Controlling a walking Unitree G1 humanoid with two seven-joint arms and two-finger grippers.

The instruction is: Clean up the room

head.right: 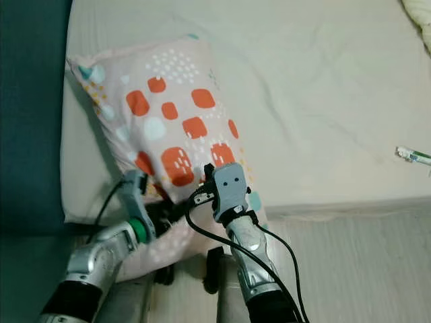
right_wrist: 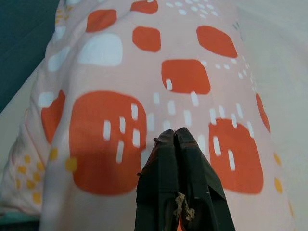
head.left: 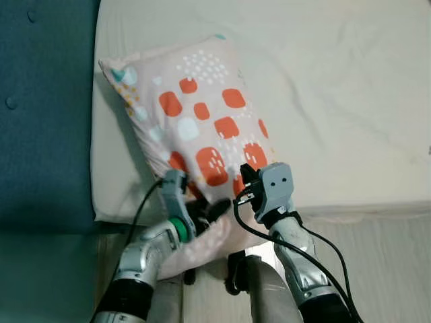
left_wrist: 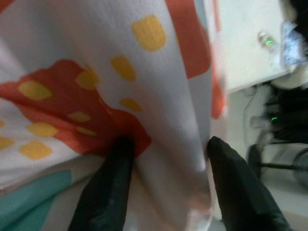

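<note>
pillow (head.left: 202, 128), pale pink with orange blocks, white dots and a few teal and yellow patches, lies slantwise on the white mattress (head.left: 337, 87), far corner toward the teal headboard (head.left: 40, 114), near end hanging off the mattress edge over the pale wood floor (head.left: 384, 262)

left gripper (head.left: 202, 214) at the overhanging near end, over the pillow's lower left side; left wrist view: its two black fingers (left_wrist: 108, 187) stand apart with a thick fold of the fabric bunched between them, open around the fold, not clamped on the pillow. green ring on the left wrist, black cable looping up to it

right gripper (right_wrist: 175, 139) on top of the pillow near its lower right edge; right wrist view: its fingers are pressed together, tips resting on the fabric between two orange blocks, nothing caught between them. grey camera housing on the right wrist sits just above the mattress edge, black cables trailing down the silver forearm

mattress sheet lightly creased. right eye view: a small white object with a green tip (head.right: 412, 155) lies on the sheet near the right border, well apart from the pillow; too small to identify. a bit of pale bedding (head.right: 419, 20) at the top right corner

teal floor or base strip runs along the left below the headboard. dark parts of the robot's own body show between the two arms, low in the head views
</note>
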